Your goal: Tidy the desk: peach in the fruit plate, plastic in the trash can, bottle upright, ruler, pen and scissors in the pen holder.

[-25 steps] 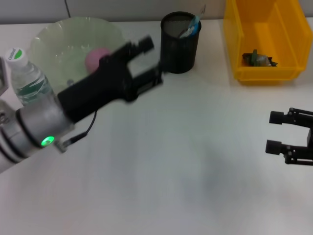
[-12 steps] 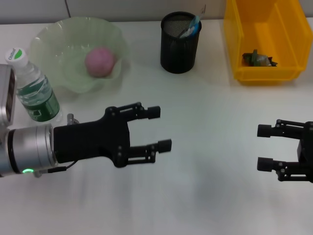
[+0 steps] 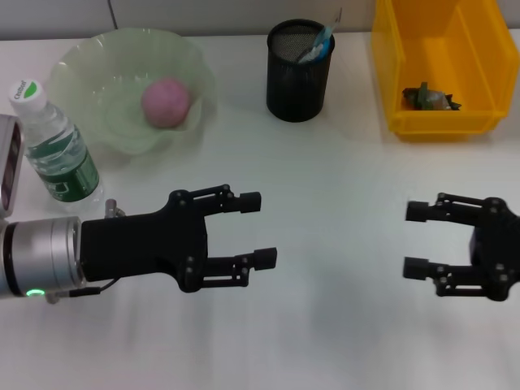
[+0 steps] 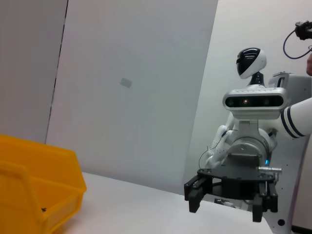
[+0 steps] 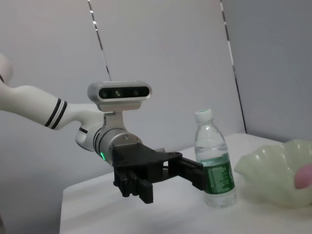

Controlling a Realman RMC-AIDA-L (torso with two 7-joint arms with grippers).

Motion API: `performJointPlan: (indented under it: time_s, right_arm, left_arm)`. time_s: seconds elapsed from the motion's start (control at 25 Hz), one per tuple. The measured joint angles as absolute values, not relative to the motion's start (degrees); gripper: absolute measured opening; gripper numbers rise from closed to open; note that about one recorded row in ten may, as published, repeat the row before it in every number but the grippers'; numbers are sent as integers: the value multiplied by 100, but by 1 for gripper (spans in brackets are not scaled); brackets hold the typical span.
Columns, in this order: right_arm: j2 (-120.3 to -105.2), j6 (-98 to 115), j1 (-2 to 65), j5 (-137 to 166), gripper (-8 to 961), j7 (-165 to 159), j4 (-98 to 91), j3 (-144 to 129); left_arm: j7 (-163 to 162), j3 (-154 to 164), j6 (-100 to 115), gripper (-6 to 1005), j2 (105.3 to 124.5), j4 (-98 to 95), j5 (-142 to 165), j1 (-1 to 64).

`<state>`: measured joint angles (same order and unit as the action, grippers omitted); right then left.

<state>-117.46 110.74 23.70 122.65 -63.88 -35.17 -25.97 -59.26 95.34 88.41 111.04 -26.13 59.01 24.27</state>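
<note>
The pink peach (image 3: 166, 101) lies in the pale green fruit plate (image 3: 97, 61). Beside the plate the bottle (image 3: 53, 146) stands upright. A crumpled plastic wrapper (image 3: 428, 97) rests in the yellow trash can (image 3: 388, 73). Blue and thin pieces stick out of the black mesh pen holder (image 3: 299, 77); I cannot tell ruler, pen and scissors apart. My left gripper (image 3: 257, 229) hovers open and empty over the table's middle. My right gripper (image 3: 415, 240) hangs open and empty at the right, facing the left one.
The right wrist view shows the left gripper (image 5: 168, 183) in front of the bottle (image 5: 214, 163) and the plate (image 5: 270, 173). The left wrist view shows the right gripper (image 4: 225, 204) and the trash can (image 4: 36, 195).
My left arm has drawn back from the pen holder to the table's middle front. The right gripper has slid left, toward the centre.
</note>
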Motion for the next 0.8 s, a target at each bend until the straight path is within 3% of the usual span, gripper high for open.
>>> performJointPlan:
  time_s: [0.8]
  right_arm:
    - [-11802,10205,2875,12280,777,-5772,-2573,-2944]
  left_arm:
    - [-5789,9444,9054,773,11019,-2372,6214,2287]
